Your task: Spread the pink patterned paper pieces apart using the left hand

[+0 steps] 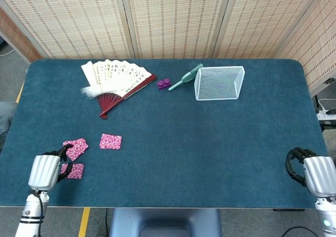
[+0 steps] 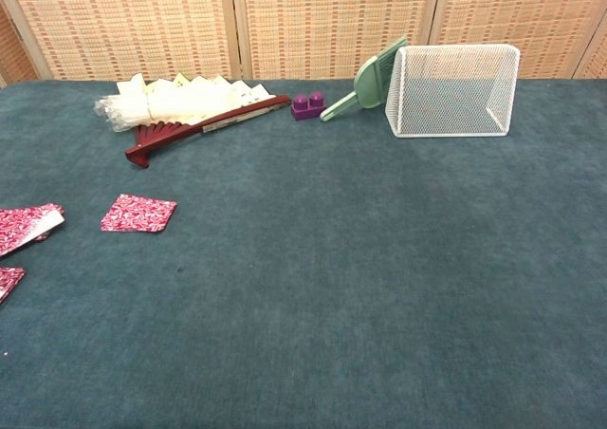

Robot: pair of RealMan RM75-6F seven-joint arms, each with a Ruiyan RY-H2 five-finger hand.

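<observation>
Nearest, the left hand [image 1: 44,171] hovers at the table's [image 1: 210,142] front-left edge, fingers [image 1: 59,154] curled, holding nothing, tips over the nearest pink patterned paper pieces [image 1: 75,148]. The right hand [image 1: 310,174] hovers front-right (fingers curled in, empty). Three patches lie close together; one likely overlaps. Better to press flat on the upper sheet and slide it outward, clear of the folding fan [image 1: 116,79] and wire basket [image 1: 219,83] beyond.

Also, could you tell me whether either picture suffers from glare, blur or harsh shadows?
Head view: even, soft light, sharp, only a faint shadow beside the white wire mesh basket. Chest view: equally sharp, no glare on the teal felt table, and the pink patterned paper pieces are cropped at the left edge.
</observation>
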